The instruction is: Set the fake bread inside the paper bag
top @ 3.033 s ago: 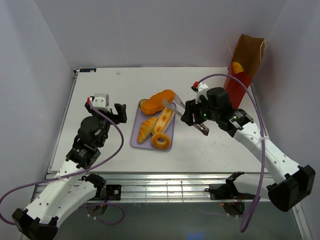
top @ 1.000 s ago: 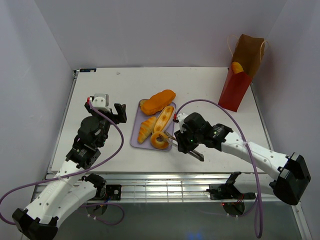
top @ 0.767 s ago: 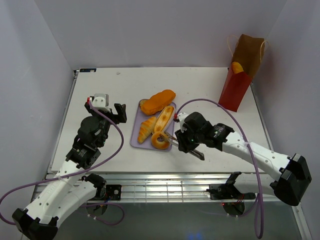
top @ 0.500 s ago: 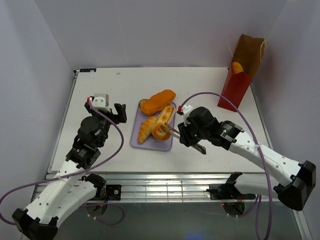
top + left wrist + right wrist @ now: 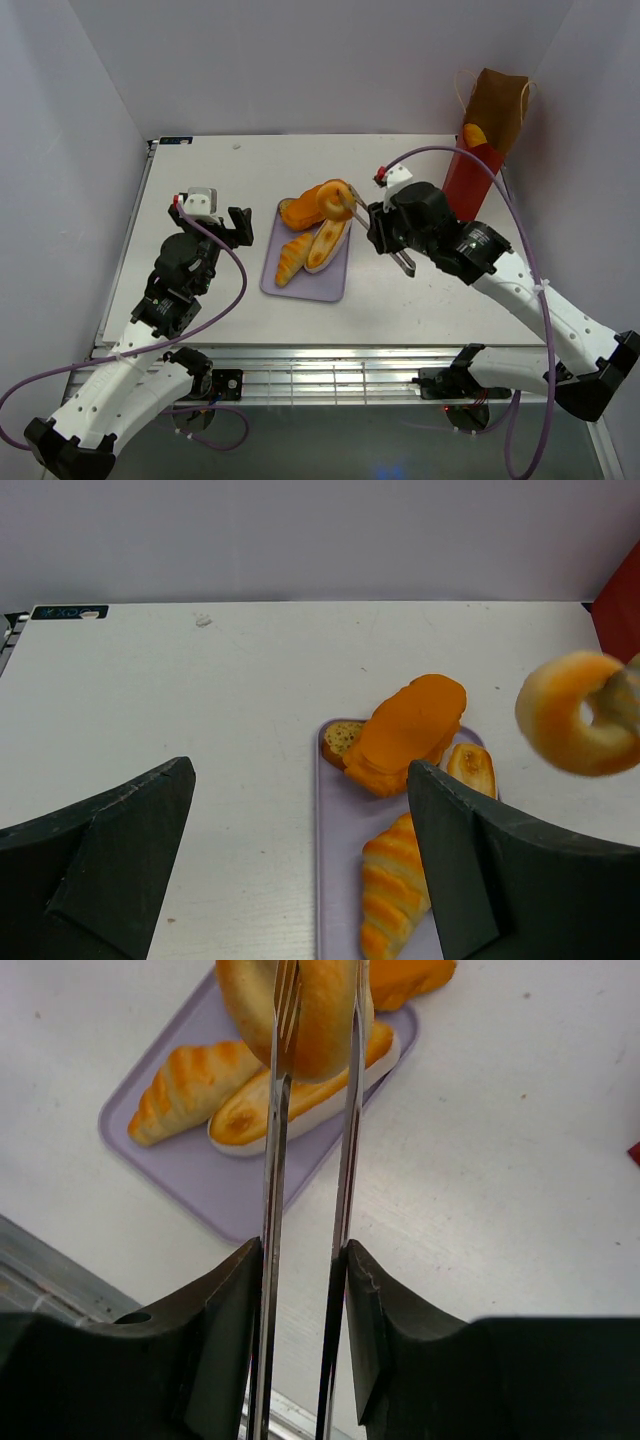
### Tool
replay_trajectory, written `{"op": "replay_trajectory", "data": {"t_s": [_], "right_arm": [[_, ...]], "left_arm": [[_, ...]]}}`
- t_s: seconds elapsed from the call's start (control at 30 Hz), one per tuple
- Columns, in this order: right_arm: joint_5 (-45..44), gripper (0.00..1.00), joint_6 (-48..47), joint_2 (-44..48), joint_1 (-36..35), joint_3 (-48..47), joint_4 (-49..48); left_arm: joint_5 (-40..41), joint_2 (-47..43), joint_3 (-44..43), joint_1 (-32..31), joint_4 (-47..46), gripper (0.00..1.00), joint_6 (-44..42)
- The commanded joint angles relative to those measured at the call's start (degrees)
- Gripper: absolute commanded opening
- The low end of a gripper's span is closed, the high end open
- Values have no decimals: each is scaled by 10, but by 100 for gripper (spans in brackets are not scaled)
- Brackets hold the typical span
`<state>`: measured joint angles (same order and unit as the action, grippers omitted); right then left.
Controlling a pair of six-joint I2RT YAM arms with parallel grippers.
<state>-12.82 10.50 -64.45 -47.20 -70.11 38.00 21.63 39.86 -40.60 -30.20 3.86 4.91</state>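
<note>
White tabletop, plain grey walls; tan ring donut point(image 5: 338, 200) hangs in the air clear of the lavender tray point(image 5: 315, 285), over its far end by the long loaf point(image 5: 312, 205), pinched at the tips of the tongs point(image 5: 345, 1150); right gripper point(image 5: 300, 1252) is closed narrow on the tong shafts, pads pressing both blades together; that squeeze is all that holds the donut.

Handling, my read: toy pastry, so light, probably stiff foam or plastic with a smooth skin; weight is no issue, slip is; thin metal blades on a rounded ring give little contact, so it could pivot or drop if I ease the squeeze or swing fast; blades sit across one side of the ring; can't tell whether one passes through the hole.

Croissant point(image 5: 292, 258) and split bun point(image 5: 325, 243) lie on the tray beside the loaf; paper bag point(image 5: 480, 150) stands well apart at the far right by the wall; tall and narrow, mouth high, so the donut has to go up over the rim before I relax the squeeze; paper, likely tips if the tongs knock it.

Left gripper point(image 5: 300, 766) is spread wide, holding nothing, left of the tray.
</note>
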Motion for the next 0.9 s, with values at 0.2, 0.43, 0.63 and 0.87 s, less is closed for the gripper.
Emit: {"op": "replay_trajectory", "data": {"t_s": [0.2, 0.43, 0.63, 0.87], "right_arm": [[26, 42, -27, -23, 194, -136, -35], [43, 43, -19, -44, 331, -177, -52], [107, 43, 2, -66, 448, -204, -73], [163, 43, 11, -104, 546, -238, -86]], "left_arm": [[-1, -14, 2, -4, -7, 98, -2], [-4, -17, 1, -4, -7, 98, -1], [-9, -21, 1, -4, -7, 98, 0], [-11, -23, 1, -5, -7, 98, 1]]}}
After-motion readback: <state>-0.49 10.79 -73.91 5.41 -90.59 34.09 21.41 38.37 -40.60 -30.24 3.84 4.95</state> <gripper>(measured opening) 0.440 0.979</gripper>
